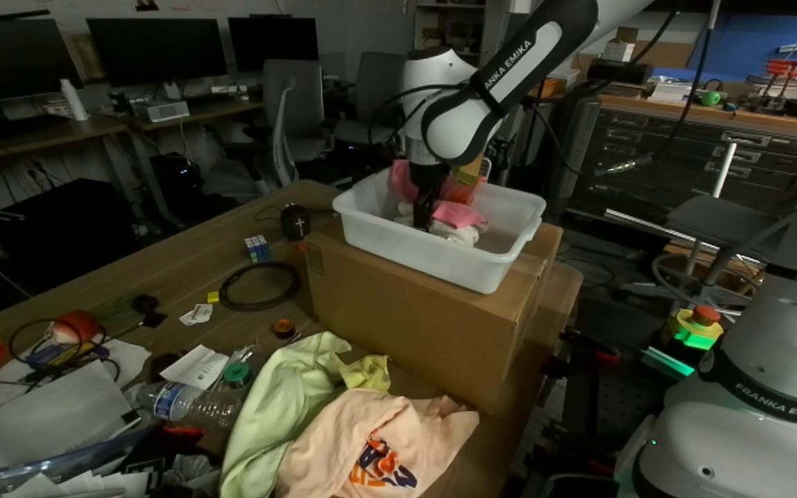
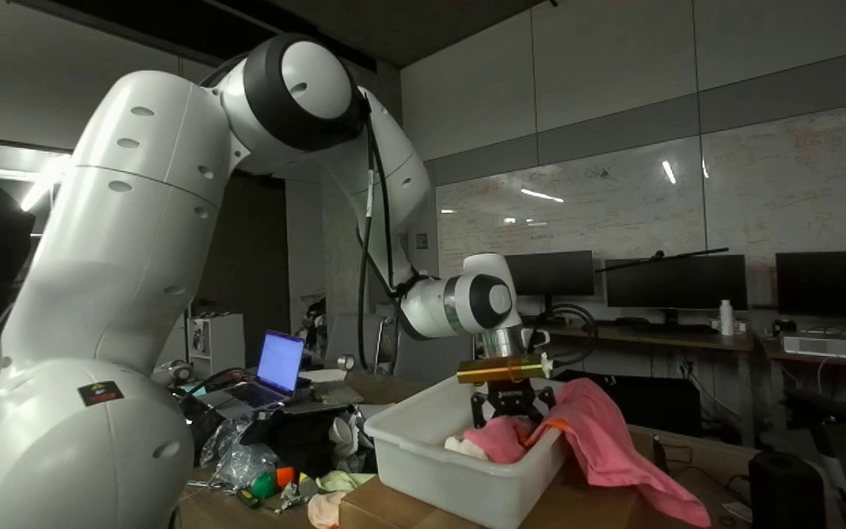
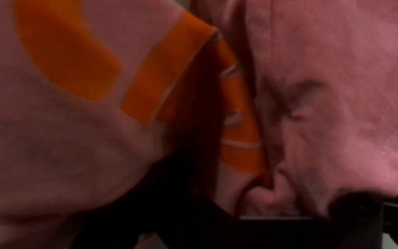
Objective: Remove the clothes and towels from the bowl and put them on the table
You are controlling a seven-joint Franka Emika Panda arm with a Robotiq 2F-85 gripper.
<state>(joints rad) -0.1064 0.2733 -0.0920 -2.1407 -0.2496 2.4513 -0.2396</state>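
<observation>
The bowl is a white plastic bin (image 1: 405, 252), also seen in an exterior view (image 2: 438, 466). A pink cloth with orange print (image 2: 606, 441) lies partly in the bin and hangs over its rim; it fills most of the wrist view (image 3: 323, 69). A whitish cloth (image 1: 462, 236) lies beneath it. My gripper (image 2: 512, 420) points down inside the bin, its fingers spread with pink cloth between them; the fingertips are partly hidden by cloth. A light green towel (image 1: 288, 401) and a peach shirt with a printed logo (image 1: 378, 429) lie on the table in front.
The bin stands on a cardboard box (image 1: 412, 325) on the wooden table (image 1: 170, 277). A black cable coil (image 1: 259, 286), a puzzle cube (image 1: 257, 248), a black speaker (image 1: 295, 221), a plastic bottle (image 1: 194, 403) and papers are on the table.
</observation>
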